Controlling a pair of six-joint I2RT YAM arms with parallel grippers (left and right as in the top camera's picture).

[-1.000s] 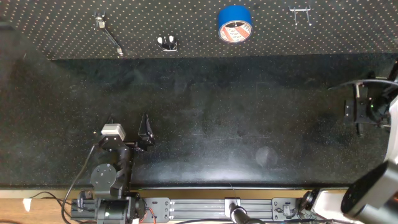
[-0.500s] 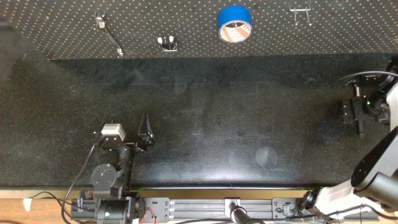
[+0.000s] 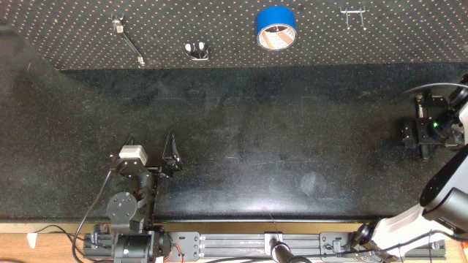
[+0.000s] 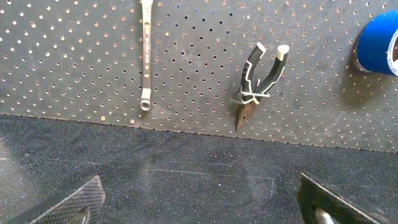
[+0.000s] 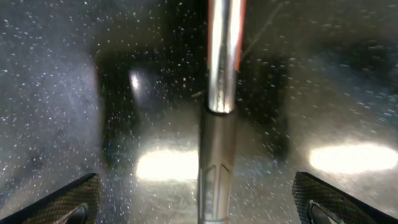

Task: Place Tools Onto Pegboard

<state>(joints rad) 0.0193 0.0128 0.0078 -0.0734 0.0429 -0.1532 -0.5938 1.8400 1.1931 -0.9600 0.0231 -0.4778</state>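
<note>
On the pegboard [image 3: 73,29] hang a silver wrench [image 3: 128,40], black-handled pliers [image 3: 196,50] and a blue tape roll [image 3: 276,28]; the left wrist view faces the wrench [image 4: 145,56], pliers [image 4: 261,78] and tape roll [image 4: 379,43]. My left gripper [image 3: 170,153] stays low near the table's front left, open and empty [image 4: 199,208]. My right gripper [image 3: 423,133] is at the table's far right, open [image 5: 202,208], straddling a tool with a shiny metal shaft [image 5: 222,56] and a dark grey handle [image 5: 214,165] lying on the black table.
An empty double-prong metal hook [image 3: 353,16] sticks out of the pegboard right of the tape roll. The black tabletop [image 3: 278,124] stretches between the two arms. Cables run along the front rail [image 3: 270,241].
The right arm has shifted its links toward the right edge, and its gripper has moved slightly and settled over the tool. The left arm has not moved.
</note>
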